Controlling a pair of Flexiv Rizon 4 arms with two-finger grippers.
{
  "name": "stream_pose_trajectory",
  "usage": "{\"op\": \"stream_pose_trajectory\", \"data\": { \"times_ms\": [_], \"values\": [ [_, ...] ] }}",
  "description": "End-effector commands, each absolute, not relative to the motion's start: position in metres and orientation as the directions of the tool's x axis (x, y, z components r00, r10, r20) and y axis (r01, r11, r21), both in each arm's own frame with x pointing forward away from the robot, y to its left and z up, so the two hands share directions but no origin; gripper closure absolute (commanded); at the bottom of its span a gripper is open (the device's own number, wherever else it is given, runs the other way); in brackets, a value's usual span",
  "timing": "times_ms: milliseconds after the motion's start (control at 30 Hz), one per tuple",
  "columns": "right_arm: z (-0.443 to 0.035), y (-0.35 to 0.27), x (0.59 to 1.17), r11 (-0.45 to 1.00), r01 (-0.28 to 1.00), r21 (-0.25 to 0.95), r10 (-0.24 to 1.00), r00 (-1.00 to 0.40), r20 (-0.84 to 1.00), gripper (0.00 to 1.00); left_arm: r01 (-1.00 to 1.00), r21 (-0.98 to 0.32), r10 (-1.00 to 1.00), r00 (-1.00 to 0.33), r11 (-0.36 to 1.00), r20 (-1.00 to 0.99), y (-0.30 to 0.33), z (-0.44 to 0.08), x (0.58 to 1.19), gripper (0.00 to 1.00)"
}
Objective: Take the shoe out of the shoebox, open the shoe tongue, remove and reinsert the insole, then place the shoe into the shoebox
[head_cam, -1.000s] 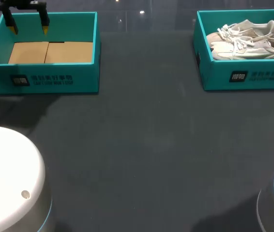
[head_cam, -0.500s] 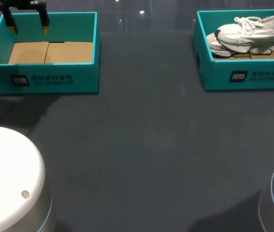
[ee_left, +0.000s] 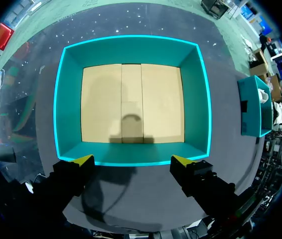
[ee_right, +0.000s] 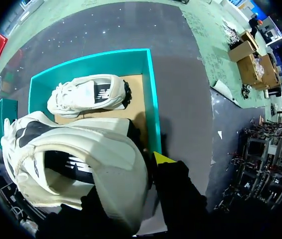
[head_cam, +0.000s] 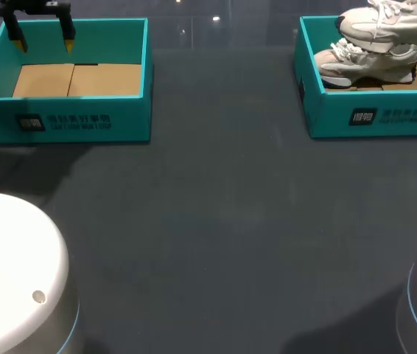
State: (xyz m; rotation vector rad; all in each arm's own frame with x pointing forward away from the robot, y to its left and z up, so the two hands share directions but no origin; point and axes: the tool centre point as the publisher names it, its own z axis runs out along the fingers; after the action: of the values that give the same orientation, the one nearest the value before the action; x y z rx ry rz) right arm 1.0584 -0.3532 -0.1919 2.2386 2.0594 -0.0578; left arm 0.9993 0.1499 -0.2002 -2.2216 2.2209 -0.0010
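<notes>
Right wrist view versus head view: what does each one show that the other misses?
Only the right wrist view shows the right gripper, shut on the lifted shoe at its heel end. Only the head view shows the left gripper, open over the far wall of the empty shoebox. Both show the lifted shoe above the right shoebox, with a second shoe lying inside.

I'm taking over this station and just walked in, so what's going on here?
The right end effector grips a white shoe near its heel and holds it above the right shoebox, where the second shoe stands upright. The left end effector hovers open over the far rim of the left shoebox, which holds only a cardboard liner. The shoe is out, not yet set down.
</notes>
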Motion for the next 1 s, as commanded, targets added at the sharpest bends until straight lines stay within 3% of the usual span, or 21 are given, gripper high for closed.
{"op": "stream_pose_trajectory", "data": {
  "times_ms": [33,433,1000],
  "values": [
    [-0.161,-0.347,1.054,-0.087,0.995,0.047,0.989,0.092,-0.113,1.00,-1.000,-0.001,-1.000,0.000,0.000,0.000,0.150,-0.200,1.000,0.00],
    [-0.117,-0.303,1.017,-0.094,0.992,0.081,0.986,0.104,-0.128,1.00,-1.000,-0.001,-1.000,0.000,0.000,0.000,0.150,-0.200,1.000,0.00],
    [-0.107,-0.235,0.942,-0.149,0.987,0.054,0.977,0.155,-0.148,1.00,-1.000,-0.001,-1.000,0.000,0.000,0.000,0.150,-0.200,1.000,0.00]
  ]
}}
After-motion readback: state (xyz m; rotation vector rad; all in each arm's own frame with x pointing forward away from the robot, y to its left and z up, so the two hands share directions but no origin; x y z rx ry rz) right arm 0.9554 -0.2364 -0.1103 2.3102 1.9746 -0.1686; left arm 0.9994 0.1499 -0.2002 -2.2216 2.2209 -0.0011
